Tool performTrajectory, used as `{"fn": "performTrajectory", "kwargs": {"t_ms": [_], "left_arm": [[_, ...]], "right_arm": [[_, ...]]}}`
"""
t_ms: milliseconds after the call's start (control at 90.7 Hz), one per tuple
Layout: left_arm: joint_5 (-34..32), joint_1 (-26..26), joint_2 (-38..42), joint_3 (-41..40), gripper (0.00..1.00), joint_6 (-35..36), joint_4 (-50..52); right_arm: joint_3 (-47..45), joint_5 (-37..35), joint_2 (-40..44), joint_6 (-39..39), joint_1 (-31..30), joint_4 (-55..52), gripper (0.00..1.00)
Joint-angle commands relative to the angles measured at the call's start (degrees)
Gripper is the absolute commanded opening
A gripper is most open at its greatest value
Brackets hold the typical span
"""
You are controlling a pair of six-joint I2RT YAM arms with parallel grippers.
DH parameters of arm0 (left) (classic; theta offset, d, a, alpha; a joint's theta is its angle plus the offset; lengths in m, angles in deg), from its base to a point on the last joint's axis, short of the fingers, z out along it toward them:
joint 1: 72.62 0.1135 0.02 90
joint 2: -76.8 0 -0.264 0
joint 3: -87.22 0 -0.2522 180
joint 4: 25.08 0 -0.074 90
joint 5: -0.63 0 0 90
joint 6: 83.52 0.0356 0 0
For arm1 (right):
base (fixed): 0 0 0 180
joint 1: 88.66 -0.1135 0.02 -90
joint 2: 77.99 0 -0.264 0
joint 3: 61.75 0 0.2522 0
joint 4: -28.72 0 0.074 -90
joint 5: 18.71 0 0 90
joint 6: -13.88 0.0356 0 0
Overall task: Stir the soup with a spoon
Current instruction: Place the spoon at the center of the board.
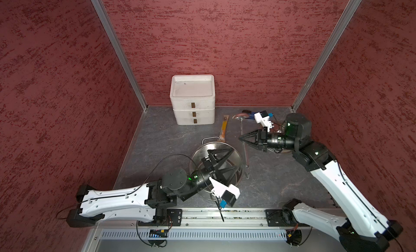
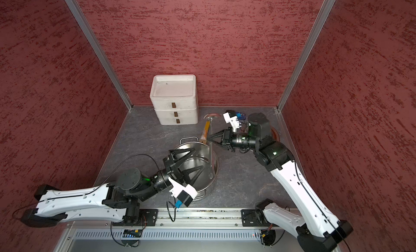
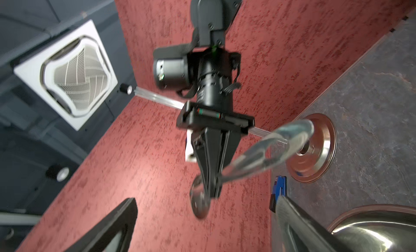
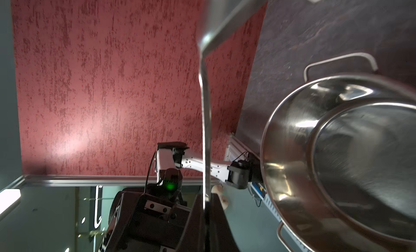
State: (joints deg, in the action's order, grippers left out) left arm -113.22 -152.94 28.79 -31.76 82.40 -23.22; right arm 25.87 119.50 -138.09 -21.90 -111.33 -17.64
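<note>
Gripping the spoon (image 4: 206,127) on its slim handle, the right gripper (image 1: 240,138) has both jaws closed on the metal, at a point nearer the bowl (image 1: 240,116) than the handle's free end. The spoon is carried clear of the table (image 1: 270,183), its bowl toward the back wall and its handle running toward the front rail. In a top view the handle passes just beside the right-hand rim of the pot (image 1: 198,154). The pot stands upright on the table, uncovered, with bare shiny steel inside and no liquid visible. The left gripper (image 1: 234,159) hovers over the pot opening with its jaws spread wide and nothing between them. The lid (image 3: 319,136) lies flat on the table on the right side, partly hidden under the right arm in both top views. An orange stick (image 1: 223,127) lies behind the pot, and a white drawer unit (image 1: 192,104) stands against the back wall.
</note>
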Motion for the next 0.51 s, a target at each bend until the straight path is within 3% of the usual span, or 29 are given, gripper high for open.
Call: {"fn": "performTrajectory", "kwargs": {"t_ms": [0, 110, 276, 375, 496], "left_arm": [[-8.8, 6.0, 3.0, 0.0, 1.00, -23.5, -2.7], [-10.4, 17.6, 5.0, 5.3, 1.00, -52.4, 16.1], [-4.8, 35.8, 3.4, 13.3, 1.00, -85.9, 45.0], [6.0, 46.4, 1.1, 14.7, 1.00, -97.4, 54.9], [19.8, 58.3, -1.0, 13.3, 1.00, -106.2, 58.7]], "right_arm": [[0.5, 5.5, -0.9, -12.9, 10.4, -8.4, 0.00], [-3.4, 7.0, -4.1, -23.7, 16.2, -12.3, 0.00], [-10.8, 1.7, -9.7, -35.3, 17.5, -9.2, 0.00], [-16.8, 0.0, -13.4, -36.4, 17.6, -0.9, 0.00], [-22.2, -0.5, -19.9, -36.5, 17.5, 7.5, 0.00]]}}
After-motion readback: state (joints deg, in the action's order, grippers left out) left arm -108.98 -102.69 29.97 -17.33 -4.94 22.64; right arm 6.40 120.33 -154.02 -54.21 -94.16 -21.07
